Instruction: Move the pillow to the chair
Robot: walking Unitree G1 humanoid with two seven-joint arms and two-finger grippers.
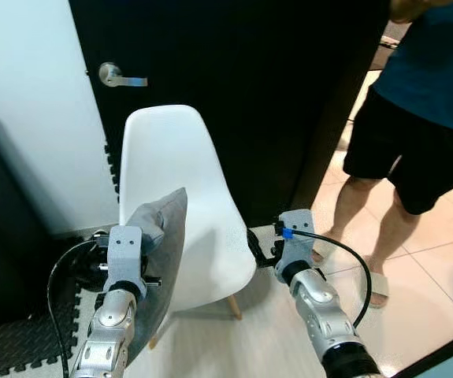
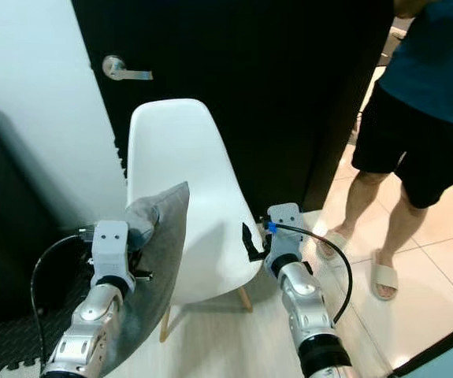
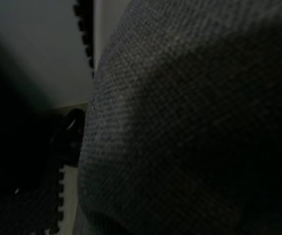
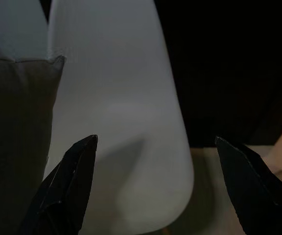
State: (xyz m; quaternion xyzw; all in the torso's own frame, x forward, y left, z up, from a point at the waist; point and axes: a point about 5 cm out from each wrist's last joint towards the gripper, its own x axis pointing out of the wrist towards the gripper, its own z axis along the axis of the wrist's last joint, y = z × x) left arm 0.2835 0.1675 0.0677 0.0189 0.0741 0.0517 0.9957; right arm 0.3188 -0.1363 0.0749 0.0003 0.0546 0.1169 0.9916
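A grey pillow [image 1: 168, 236] hangs upright against the left edge of the white shell chair [image 1: 183, 165], its upper corner bunched at my left gripper [image 1: 144, 234]. That gripper is shut on the pillow, with its fingers buried in the fabric. The pillow's weave [image 3: 190, 117] shows up close in the left wrist view. On the other side, my right gripper [image 1: 259, 246] stands open beside the seat's right edge. Its two black fingers [image 4: 74, 176] are spread wide with the seat [image 4: 126, 147] ahead of them.
A person [image 1: 419, 102] in slippers stands on the tiled floor at the right, close to my right arm. Behind the chair is a black door [image 1: 281, 87] with a silver handle [image 1: 120, 76]. A black foam mat [image 1: 17, 342] lies at the lower left.
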